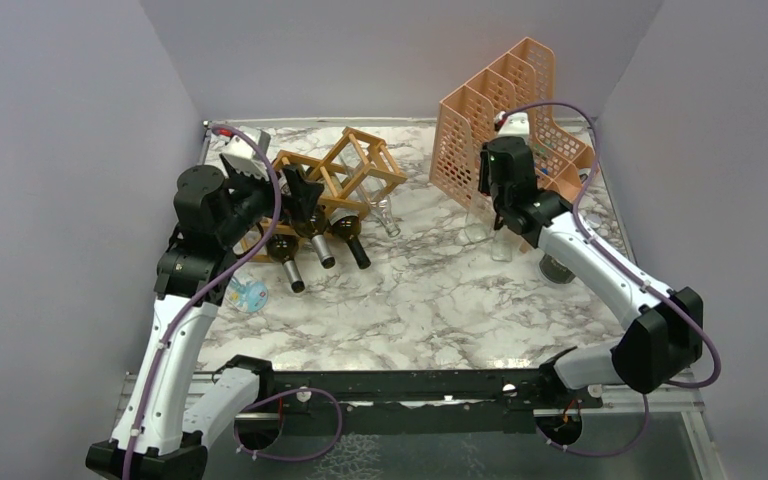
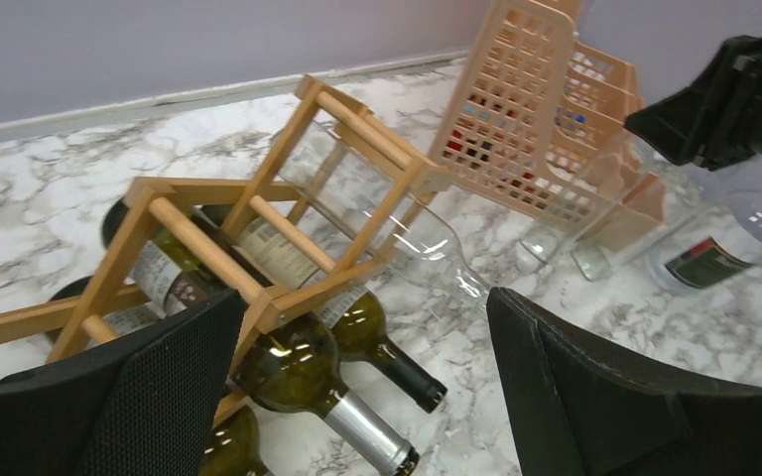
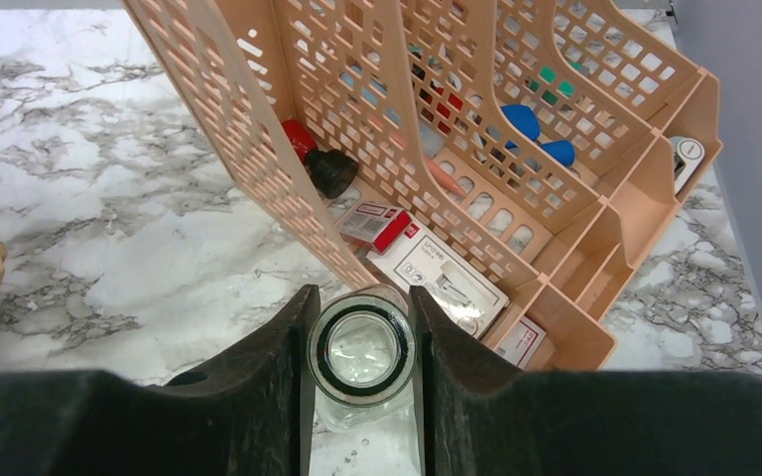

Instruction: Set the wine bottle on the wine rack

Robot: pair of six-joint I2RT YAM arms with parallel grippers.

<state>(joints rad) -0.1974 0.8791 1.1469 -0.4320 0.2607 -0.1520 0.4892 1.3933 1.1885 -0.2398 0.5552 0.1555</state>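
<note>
A clear glass wine bottle (image 3: 360,349) stands upright beside the peach file holder. My right gripper (image 3: 362,337) reaches in from the side, its two fingers pressed against either side of the bottle's mouth. In the top view the same gripper (image 1: 507,200) is above the bottle (image 1: 503,240). The wooden wine rack (image 1: 345,172) sits at the back left, tilted. It holds three dark green bottles (image 2: 303,372) and a clear one (image 2: 412,243). My left gripper (image 2: 367,297) hovers wide open over the rack's front, holding nothing.
The peach mesh file holder (image 1: 500,110) with small boxes and items stands at the back right. A second clear bottle (image 1: 476,225) stands next to the gripped one. A dark labelled bottle (image 2: 704,263) is near the right arm. A small blue object (image 1: 250,295) lies front left.
</note>
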